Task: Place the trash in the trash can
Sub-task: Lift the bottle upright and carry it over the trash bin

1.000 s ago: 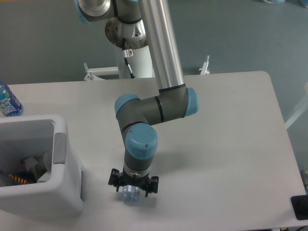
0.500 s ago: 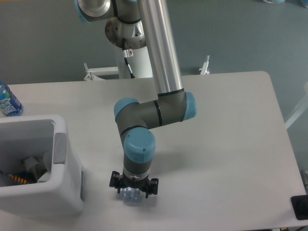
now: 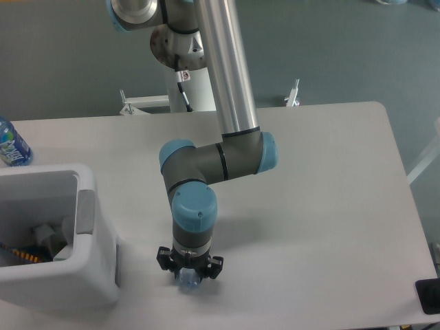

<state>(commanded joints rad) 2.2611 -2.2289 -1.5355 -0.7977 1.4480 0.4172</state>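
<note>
The trash in view is a flattened clear plastic bottle (image 3: pixel 187 282) lying on the table near its front edge. Only its bluish tip shows, under the arm's wrist. My gripper (image 3: pixel 189 273) points straight down over it. Its black knuckles stick out to both sides, so the jaws stand open around the bottle. The fingertips are hidden by the wrist. The trash can (image 3: pixel 65 283), a boxy white bin with a grey side panel, stands at the left edge, well to the left of the gripper. Pale crumpled pieces lie inside it.
An intact blue-labelled water bottle (image 3: pixel 11 144) stands at the far left, behind the bin. A black object (image 3: pixel 427 296) sits at the table's front right corner. The arm's elbow (image 3: pixel 220 157) hangs over the middle of the table.
The wrist and gripper have sunk a little lower over the bottle. Less of the bottle shows now. The bin has not moved.
</note>
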